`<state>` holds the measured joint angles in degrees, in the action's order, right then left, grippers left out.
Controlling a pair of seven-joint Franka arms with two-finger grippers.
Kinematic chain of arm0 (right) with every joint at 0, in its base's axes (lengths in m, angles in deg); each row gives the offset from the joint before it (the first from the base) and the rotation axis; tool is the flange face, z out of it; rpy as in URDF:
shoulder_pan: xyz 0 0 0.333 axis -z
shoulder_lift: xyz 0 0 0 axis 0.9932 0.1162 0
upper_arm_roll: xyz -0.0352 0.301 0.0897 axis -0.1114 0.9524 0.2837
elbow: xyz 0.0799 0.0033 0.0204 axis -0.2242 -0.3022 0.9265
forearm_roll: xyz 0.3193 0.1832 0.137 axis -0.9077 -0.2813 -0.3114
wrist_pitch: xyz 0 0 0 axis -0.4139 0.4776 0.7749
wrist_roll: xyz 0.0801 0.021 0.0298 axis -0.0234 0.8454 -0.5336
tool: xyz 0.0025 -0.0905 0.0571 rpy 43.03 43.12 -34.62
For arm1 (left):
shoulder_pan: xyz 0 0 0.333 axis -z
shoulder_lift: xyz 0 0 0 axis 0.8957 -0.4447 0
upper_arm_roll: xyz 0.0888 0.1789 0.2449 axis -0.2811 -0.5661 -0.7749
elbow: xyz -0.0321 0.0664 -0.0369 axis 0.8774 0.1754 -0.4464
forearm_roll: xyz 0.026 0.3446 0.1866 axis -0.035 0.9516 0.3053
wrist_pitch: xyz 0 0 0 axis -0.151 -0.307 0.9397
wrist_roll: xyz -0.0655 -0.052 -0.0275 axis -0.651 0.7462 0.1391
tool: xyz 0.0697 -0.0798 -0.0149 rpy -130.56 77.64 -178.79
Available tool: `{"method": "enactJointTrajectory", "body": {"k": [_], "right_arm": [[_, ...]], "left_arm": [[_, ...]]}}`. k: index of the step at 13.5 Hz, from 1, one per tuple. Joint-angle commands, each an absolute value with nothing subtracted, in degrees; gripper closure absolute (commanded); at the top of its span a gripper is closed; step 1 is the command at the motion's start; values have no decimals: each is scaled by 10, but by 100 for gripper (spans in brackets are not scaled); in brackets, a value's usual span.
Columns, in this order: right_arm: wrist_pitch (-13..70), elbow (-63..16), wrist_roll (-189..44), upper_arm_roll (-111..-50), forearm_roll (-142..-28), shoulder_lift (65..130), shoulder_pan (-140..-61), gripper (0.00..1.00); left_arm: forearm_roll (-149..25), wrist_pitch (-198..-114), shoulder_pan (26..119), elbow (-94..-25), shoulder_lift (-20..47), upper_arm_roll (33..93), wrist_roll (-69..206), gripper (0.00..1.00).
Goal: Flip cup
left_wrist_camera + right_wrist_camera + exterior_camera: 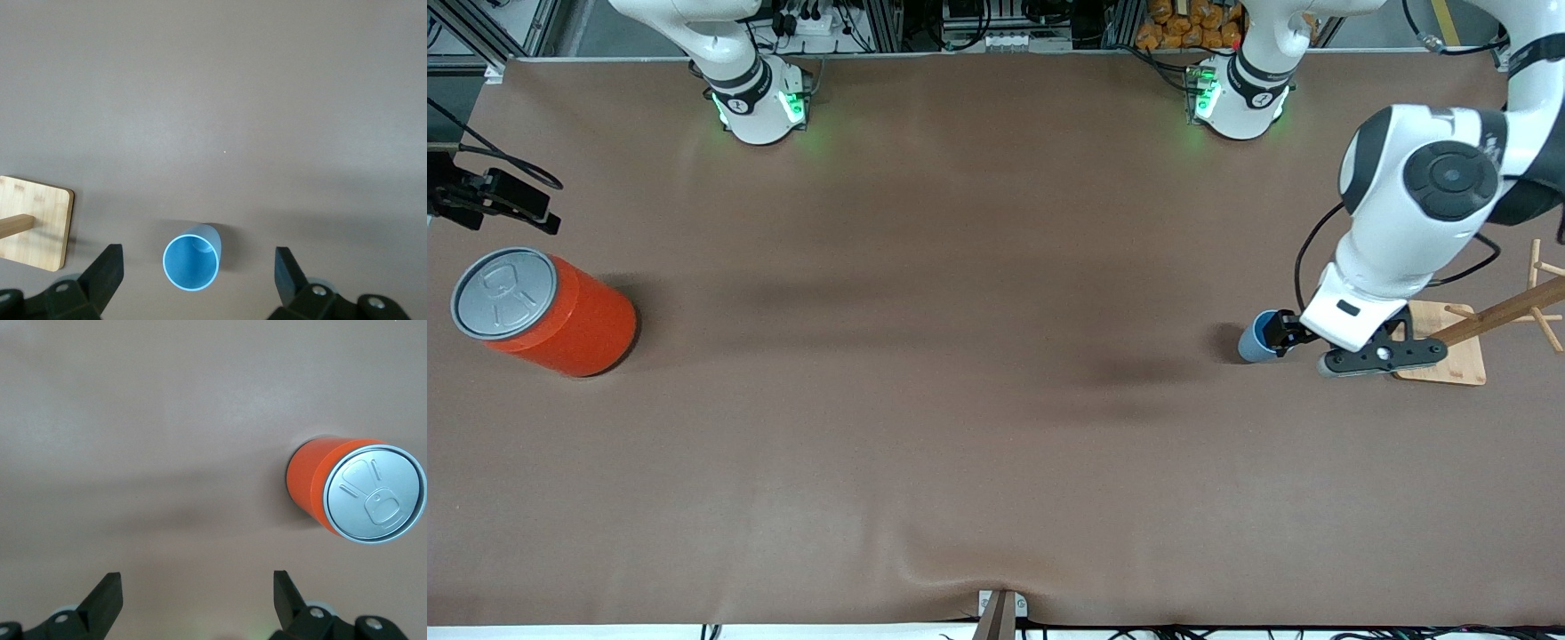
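Observation:
The light-blue cup (1256, 341) stands upright, mouth up, on the brown table near the left arm's end. In the left wrist view I look down into its open rim (191, 262). My left gripper (1283, 332) is open high above the cup, and its fingers (105, 272) stand wide without touching it. My right gripper (197, 587) is open and empty over bare table, beside the orange can (357, 491).
The large orange can (547, 313) with a grey pull-tab lid stands at the right arm's end. A wooden peg stand on a square base (1449, 354) stands right beside the cup, toward the left arm's end, and it also shows in the left wrist view (37, 220).

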<state>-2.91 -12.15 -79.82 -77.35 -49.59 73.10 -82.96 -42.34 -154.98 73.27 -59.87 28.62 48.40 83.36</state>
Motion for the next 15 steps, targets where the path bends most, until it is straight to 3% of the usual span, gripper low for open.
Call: {"method": "enactJointTrajectory", "body": {"k": [1,5,12,15], "right_arm": [[-37,-108,-800,-776,-508,736,-830,0],[-38,-108,-800,-776,-508,736,-829,0],[-38,-108,-800,-776,-508,736,-829,0],[-37,-108,-800,-776,-508,736,-829,0]], "left_arm": [[-437,-1535,724,-577,276,486,817,0],[-451,-1528,707,-559,280,485,796,0],[-501,-1394,677,-521,356,484,745,0],[-519,-1340,676,-499,401,450,682,0]]}}
